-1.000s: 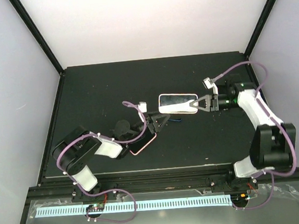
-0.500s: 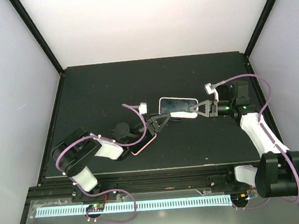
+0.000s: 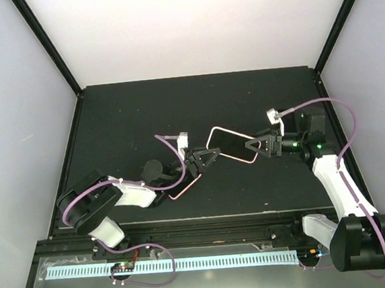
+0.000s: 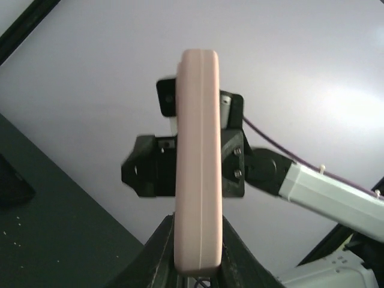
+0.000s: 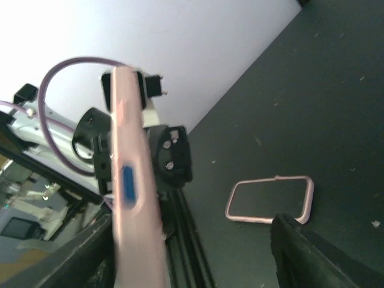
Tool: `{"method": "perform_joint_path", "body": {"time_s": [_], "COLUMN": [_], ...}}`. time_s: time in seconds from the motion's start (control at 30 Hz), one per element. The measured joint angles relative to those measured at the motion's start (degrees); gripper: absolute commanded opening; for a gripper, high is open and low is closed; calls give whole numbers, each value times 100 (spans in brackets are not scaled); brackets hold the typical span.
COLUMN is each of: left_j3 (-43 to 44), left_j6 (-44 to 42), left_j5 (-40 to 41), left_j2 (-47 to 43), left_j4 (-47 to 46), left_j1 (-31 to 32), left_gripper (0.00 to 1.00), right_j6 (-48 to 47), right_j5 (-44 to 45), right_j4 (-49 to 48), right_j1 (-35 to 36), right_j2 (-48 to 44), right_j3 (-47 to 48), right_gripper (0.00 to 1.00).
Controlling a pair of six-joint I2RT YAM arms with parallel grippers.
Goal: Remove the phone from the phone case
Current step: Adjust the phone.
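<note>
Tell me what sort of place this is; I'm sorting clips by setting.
Most likely a lab robot cell: plain white panel walls in black frame bars, a matte black tabletop, and white-and-black robot arms, left and right, bolted at its near edge.

In the left wrist view, the lower end of the phone (image 4: 198, 162) is in plain view in front of the fingers of the left gripper (image 4: 198, 267), which are themselves cut off at 6 o'clock by the picture's edge. In the right wrist view the phone is blurred and cut off at 6 o'clock. Whether it is touched by the right gripper (image 5: 192, 231) cannot be told. The phone case (image 5: 270, 200) is covered at its 5 o'clock corner by a finger. From above, its 10 o'clock side is hidden under the left arm (image 3: 136, 193).
</note>
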State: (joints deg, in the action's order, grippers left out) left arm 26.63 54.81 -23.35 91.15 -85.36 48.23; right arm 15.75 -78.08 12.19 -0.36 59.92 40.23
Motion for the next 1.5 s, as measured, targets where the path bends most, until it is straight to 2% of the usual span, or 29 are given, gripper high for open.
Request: {"method": "perform_joint_path", "body": {"time_s": [0.07, 0.13, 0.23, 0.3, 0.37, 0.5, 0.6, 0.73, 0.93, 1.07, 1.13, 1.17, 1.3, 1.4, 1.43, 1.5], "left_j3": [-61, -177, -415, -507, -498, -444, -282, 37, 306, 472, 518, 527, 527, 527, 527, 525], "left_j6": [4, 28, 15, -149, -511, -1530, -2243, -2835, -3185, -3274, -3298, -3298, -3296, -3292, -3303, -3276], "left_j5": [-74, -175, -446, -684, -866, -935, -938, -973, -1134, -1311, -1397, -1447, -1565, -1519, -1495, -1403], "left_j2": [-85, -155, -387, -737, -1252, -2435, -3128, -3488, -3578, -3565, -3565, -3565, -3565, -3565, -3565, -3587], "left_j4": [4, 11, 245, 798, 1731, 3674, 4992, 6183, 7079, 7311, 7333, 7333, 7331, 7326, 7322, 7307], "left_j1": [-13, -55, -184, -247, -249, -197, -177, -173, -170, -170, -170, -170, -170, -175, -177, -177], "left_gripper": [2, 2, 2, 2, 2, 2, 1, 2, 2, 2, 2, 2, 2, 2, 4, 37], "right_j6": [-761, -1805, -3834, -4920, -5681, -6603, -6870, -6922, -6738, -6450, -6290, -6196, -5860, -5731, -5709, -5705], "right_j5": [116, 284, 627, 837, 1086, 1657, 1993, 2249, 2236, 2221, 2223, 2227, 2225, 2140, 2098, 2046], "right_j4": [754, 1716, 3539, 4400, 5040, 5685, 5775, 5720, 5543, 5254, 5099, 5010, 4734, 4712, 4752, 4835], "right_j1": [0, 0, 0, 0, 37, 295, 658, 1316, 1845, 2052, 2153, 2205, 2363, 2391, 2398, 2396], "right_j2": [162, 496, 1134, 1268, 1231, 986, 634, 284, 267, 343, 350, 350, 356, 391, 409, 433], "right_j3": [352, 1036, 2468, 2909, 2957, 2566, 2072, 1720, 1637, 1517, 1429, 1384, 1287, 1300, 1316, 1357], "right_gripper": [75, 83, 86, 86, 85, 81, 79, 72, 62, 59, 53, 48, 18, 7, 6, 2]}}
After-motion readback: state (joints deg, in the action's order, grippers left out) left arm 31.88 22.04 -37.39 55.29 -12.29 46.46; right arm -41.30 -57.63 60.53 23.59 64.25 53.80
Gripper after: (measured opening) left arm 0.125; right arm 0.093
